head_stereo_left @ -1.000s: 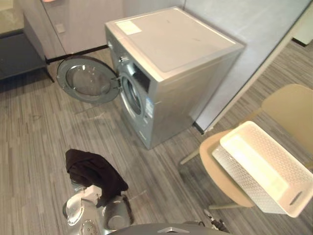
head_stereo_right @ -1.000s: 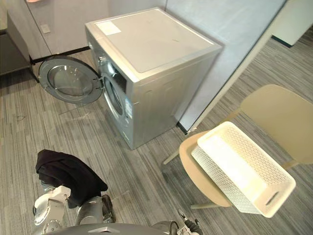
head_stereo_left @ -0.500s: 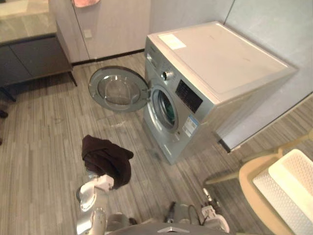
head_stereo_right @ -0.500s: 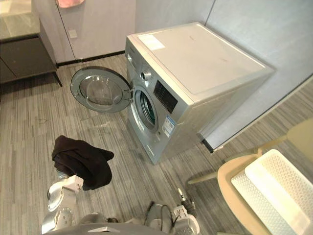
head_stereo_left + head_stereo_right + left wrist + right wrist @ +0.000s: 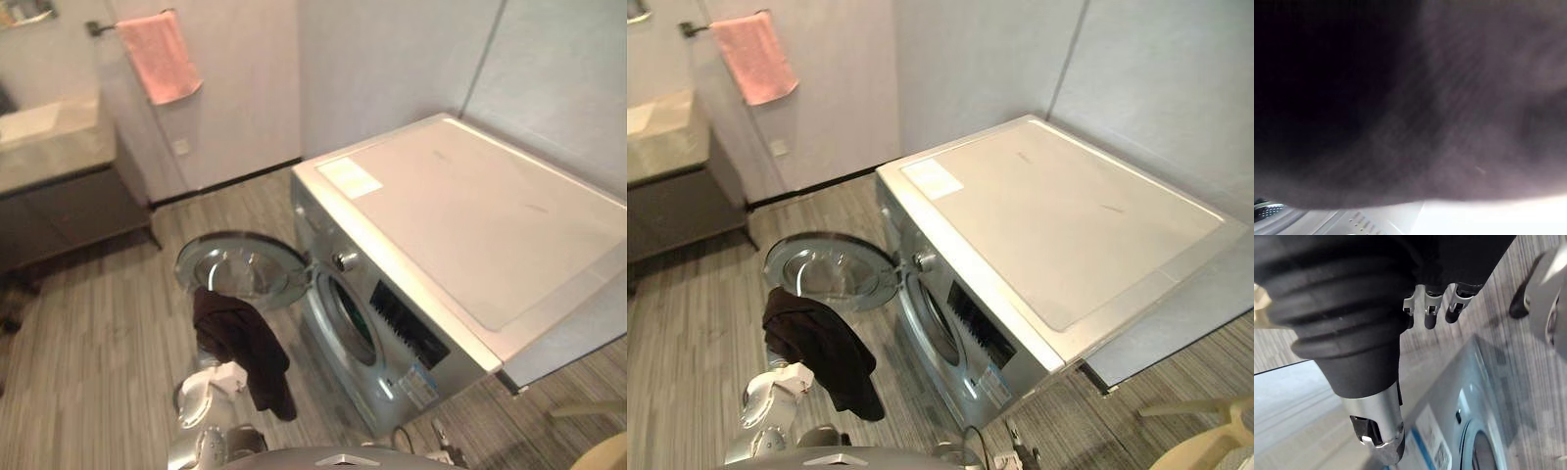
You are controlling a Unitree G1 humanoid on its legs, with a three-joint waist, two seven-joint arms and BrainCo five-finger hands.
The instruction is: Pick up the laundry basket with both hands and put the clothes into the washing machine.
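Note:
A dark garment (image 5: 242,343) hangs over my raised left hand, whose wrist (image 5: 211,385) shows just beneath it. The garment sits a little left of the silver washing machine (image 5: 470,225), in front of its round door (image 5: 240,267), which is swung open to the left. The drum opening (image 5: 934,323) faces the garment. In the left wrist view the dark cloth (image 5: 1400,98) lies right over the camera, with a strip of the washer (image 5: 1376,220) past it. My right hand (image 5: 1430,313) hangs low beside the washer's front, fingers spread, holding nothing.
A pink towel (image 5: 159,54) hangs on a wall rail at the back left, above a sink counter (image 5: 49,147) with a dark cabinet (image 5: 69,211). A beige chair's edge (image 5: 1205,436) shows at the bottom right. Grey plank floor (image 5: 88,352) lies left of the washer.
The camera has swung left and nearer the washer; the chair and white basket slid out to the right. My left hand has risen with the garment, closer to the open door.

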